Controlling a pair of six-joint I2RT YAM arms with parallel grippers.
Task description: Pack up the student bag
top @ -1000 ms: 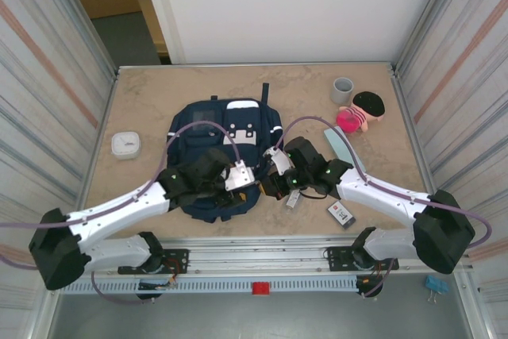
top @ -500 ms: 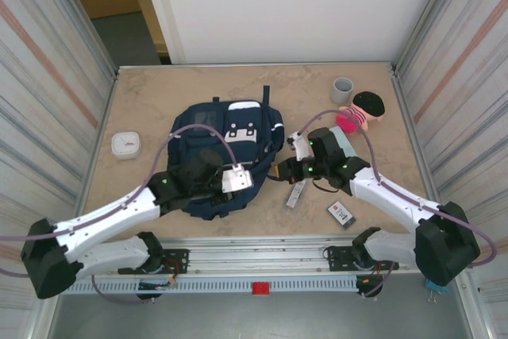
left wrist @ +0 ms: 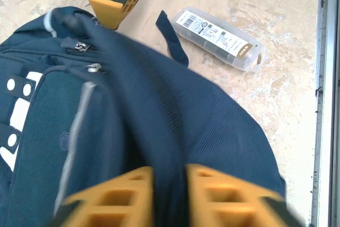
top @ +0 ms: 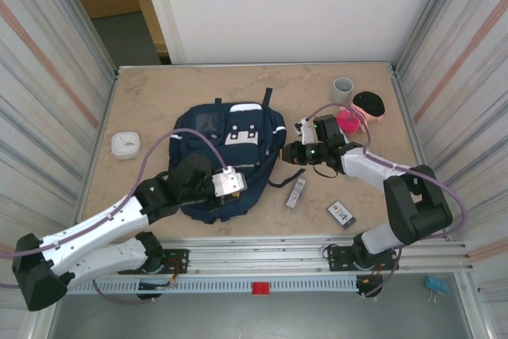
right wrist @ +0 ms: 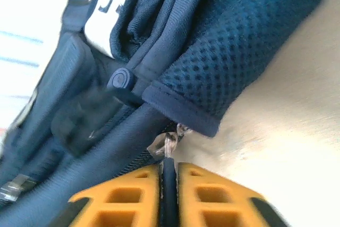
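Observation:
The student bag [top: 226, 152], a large navy backpack with white patches, lies flat mid-table. My left gripper [top: 236, 185] is at its near edge. In the left wrist view its yellow fingers [left wrist: 210, 192] are closed on a raised fold of the bag's navy fabric [left wrist: 175, 126], and the left gripper [left wrist: 169, 187] points along the bag. My right gripper [top: 287, 154] is at the bag's right side. In the right wrist view that gripper [right wrist: 168, 176] is shut on a dark zipper pull [right wrist: 168, 184], with the metal slider [right wrist: 167, 144] just past the fingertips, under a mesh pocket [right wrist: 239, 51].
A clear labelled case [top: 295, 192] lies right of the bag, next to a loose strap [top: 284, 179], and a small dark card [top: 341, 213] lies nearer the front edge. A grey cup [top: 342, 90] and a doll [top: 363, 109] stand at the back right. A white round object [top: 125, 144] sits on the left.
My right gripper has travelled away from me along the bag's right side with the zipper pull. The bag has barely shifted. My left arm has risen slightly.

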